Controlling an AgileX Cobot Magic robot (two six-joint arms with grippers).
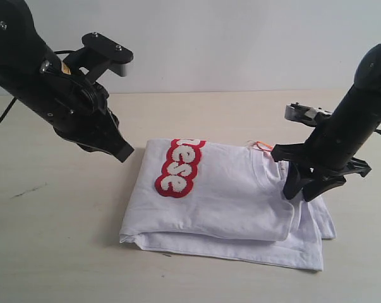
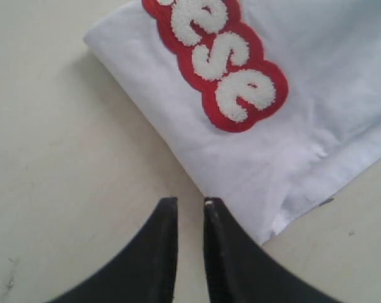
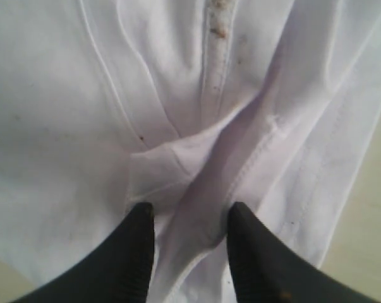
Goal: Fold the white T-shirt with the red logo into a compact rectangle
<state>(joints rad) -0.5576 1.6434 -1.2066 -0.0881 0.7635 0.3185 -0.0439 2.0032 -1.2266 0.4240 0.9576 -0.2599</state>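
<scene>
The white T-shirt (image 1: 234, 199) lies folded in layers on the table, its red logo (image 1: 179, 168) on top near the left fold; only "ese" shows. An orange neck tag (image 1: 262, 145) peeks out at the far right. My left gripper (image 1: 124, 153) hovers just off the shirt's left edge. In the left wrist view the left gripper (image 2: 190, 201) has a narrow gap with bare table between the jaws, beside the shirt (image 2: 316, 76) and logo (image 2: 225, 69). My right gripper (image 1: 302, 192) stands on the shirt's right side. Seen from the wrist, the right gripper (image 3: 190, 211) is open astride a raised ridge of fabric (image 3: 64, 126).
A pale beige table (image 1: 51, 240) carries the shirt, with a white wall behind. Black cables trail behind the left arm (image 1: 26, 69) at the far left edge. The right arm (image 1: 361, 113) leans in from the right.
</scene>
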